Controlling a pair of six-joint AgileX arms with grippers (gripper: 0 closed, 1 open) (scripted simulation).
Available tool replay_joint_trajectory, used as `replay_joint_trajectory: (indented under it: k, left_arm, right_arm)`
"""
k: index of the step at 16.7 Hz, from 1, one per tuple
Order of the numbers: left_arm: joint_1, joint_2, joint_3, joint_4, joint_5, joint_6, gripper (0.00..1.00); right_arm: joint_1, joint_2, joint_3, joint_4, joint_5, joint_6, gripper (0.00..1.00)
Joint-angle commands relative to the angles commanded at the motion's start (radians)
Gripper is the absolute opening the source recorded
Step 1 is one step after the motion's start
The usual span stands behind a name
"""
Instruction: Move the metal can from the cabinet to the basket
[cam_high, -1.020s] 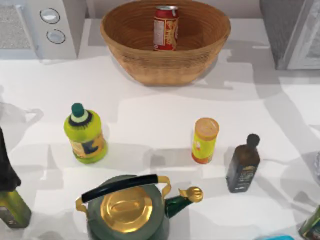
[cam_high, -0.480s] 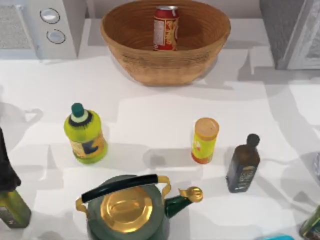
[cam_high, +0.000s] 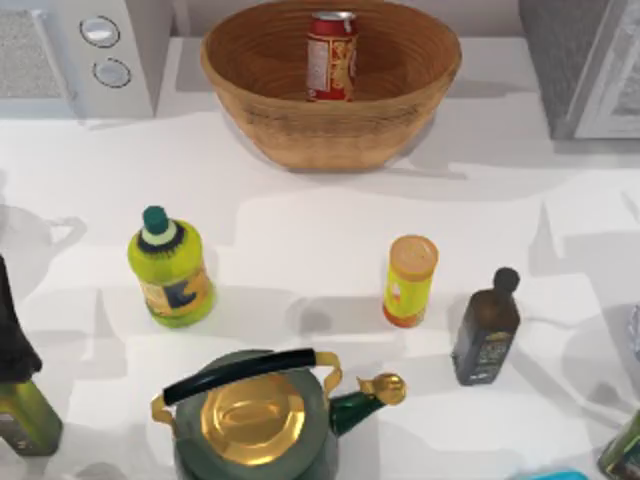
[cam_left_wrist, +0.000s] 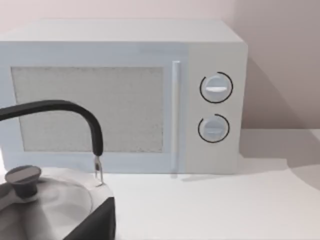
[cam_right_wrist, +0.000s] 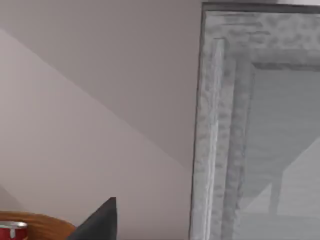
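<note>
Already, the small red cylindrical metal can (cam_high: 332, 56) with its silver top rim stood upright inside the large oval woven wicker basket (cam_high: 255, 85) at the table's far middle, long axis vertical, top pointing up. By that look the transfer was done; the next move seemed only to be parking the arms. At far right stood the grey speckled cabinet (cam_high: 560, 60). Whether either pincer was released or clenched could not be told.

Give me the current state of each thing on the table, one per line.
metal can: upright, inside the basket.
basket: upright, holding the can.
cabinet: door panel closed.
yellow tube: upright, lid on.
green-yellow bottle: upright, capped.
dark bottle: upright, capped.
kettle: lid on.
</note>
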Motion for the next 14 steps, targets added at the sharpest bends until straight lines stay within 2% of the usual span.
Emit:
replay_joint_trajectory:
  k: [7, 10, 14]
  left_arm:
    - [0.0, 0.0, 0.0, 0.0, 0.0, 0.0, 1.0]
    - [0.0, 0.0, 0.0, 0.0, 0.0, 0.0, 1.0]
    - [0.0, 0.0, 0.0, 0.0, 0.0, 0.0, 1.0]
  right_arm:
    - [-0.15, -0.451, -0.588, 0.071, -0.128, 0.018, 1.0]
    - [-0.216, -0.556, -0.716, 0.087, -0.149, 0.023, 1.0]
    - [-0.241, -0.584, -0.75, 0.093, -0.152, 0.023, 1.0]
